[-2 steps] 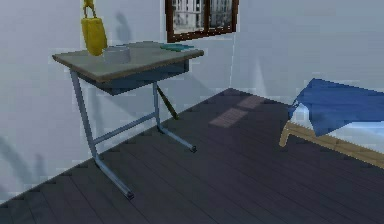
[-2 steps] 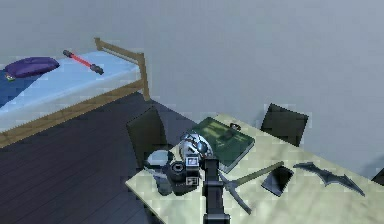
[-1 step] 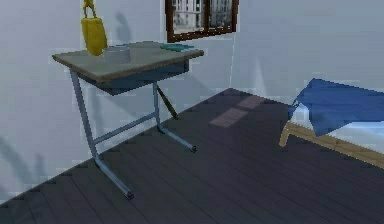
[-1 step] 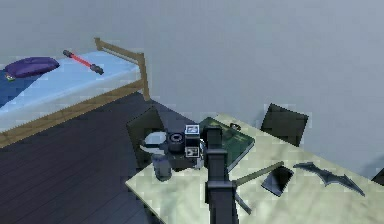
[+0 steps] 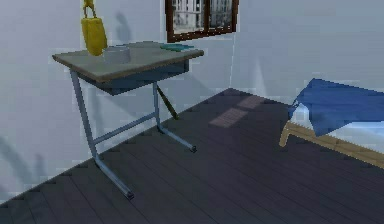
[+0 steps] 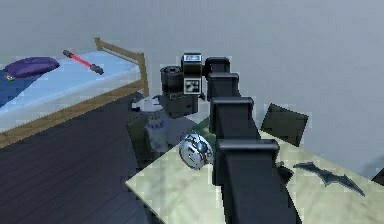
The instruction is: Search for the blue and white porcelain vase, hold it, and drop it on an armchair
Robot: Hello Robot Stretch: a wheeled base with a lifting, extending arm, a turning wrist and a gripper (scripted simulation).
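The arm [image 6: 235, 130] reaches over a table [image 6: 172, 195]; a small blue-white thing [image 6: 158, 128], maybe the vase, sits near the gripper [image 6: 172, 82]; I cannot tell if the fingers hold anything; grabbing, armchair and drop remain.

There are two tables: one grey-topped desk on metal legs [image 5: 130, 62] and one pale marbled-top table [image 6: 172, 188]. One wooden-framed bed with a blue blanket [image 6: 60, 98] also appears at the forward view's right [image 5: 338, 108]. There is one each of the rest, except the chairs:

- dark-framed window [image 5: 200, 17]
- yellow bottle-shaped object [image 5: 93, 36]
- flat teal object [image 5: 177, 46]
- purple cushion [image 6: 30, 68]
- red-and-black stick [image 6: 86, 62]
- round silver clock [image 6: 195, 150]
- small blue-and-white vessel [image 6: 158, 128]
- at least two dark chairs [image 6: 286, 122]
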